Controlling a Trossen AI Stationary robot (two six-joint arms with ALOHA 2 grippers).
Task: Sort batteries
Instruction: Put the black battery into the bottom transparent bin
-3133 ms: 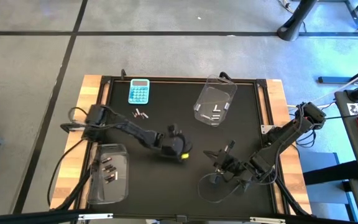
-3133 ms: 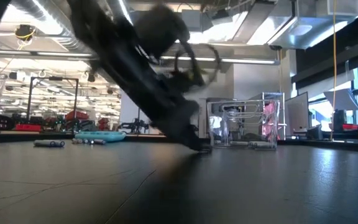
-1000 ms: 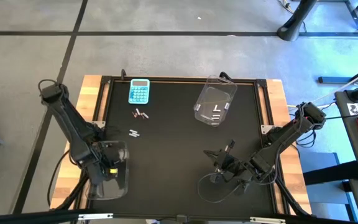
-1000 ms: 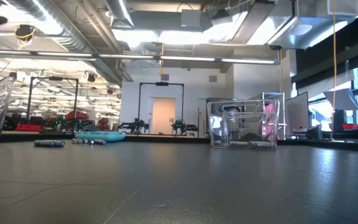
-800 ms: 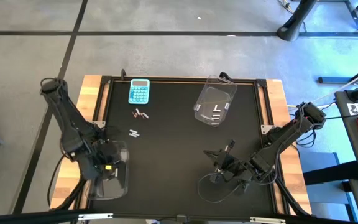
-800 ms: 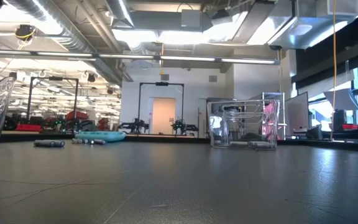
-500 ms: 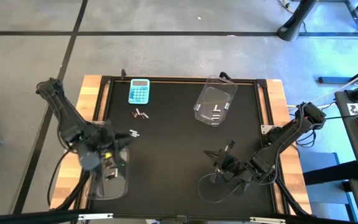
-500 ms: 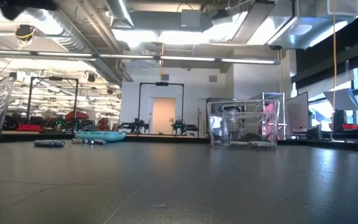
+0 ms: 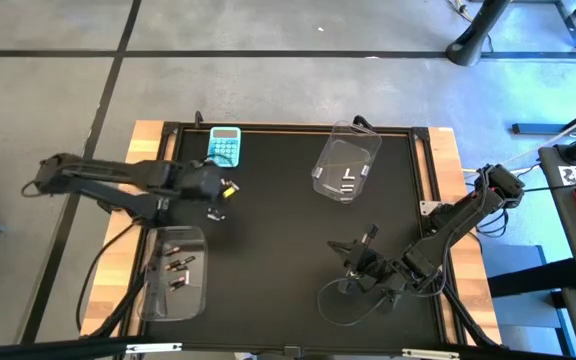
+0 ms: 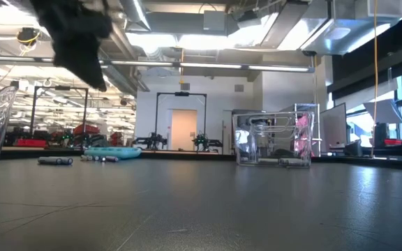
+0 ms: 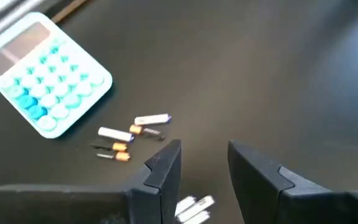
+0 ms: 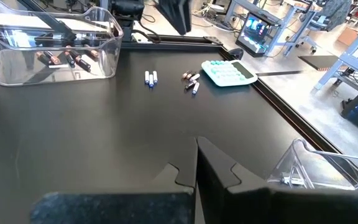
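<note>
Black table [image 9: 268, 250] first. The left arm reaches in from the left, and its gripper [image 11: 202, 163] hangs above the mat with the fingers apart and nothing between them. The clear bin [image 9: 173, 275] on the near side of that claw has a few dark-and-red batteries [image 9: 176, 268] in it. The other clear bin [image 9: 348, 160], far off to the claw's right, holds some silvery ones [image 9: 348, 180], hard to count from up here. The light-blue calculator [image 11: 45, 81] is just ahead of the fingers. Five loose batteries [image 11: 132, 134] lie between calculator and claw, and three silvery ones sit right under the fingers. The right gripper [image 12: 194, 163] is parked well away near the front edge, pinched together, empty.
</note>
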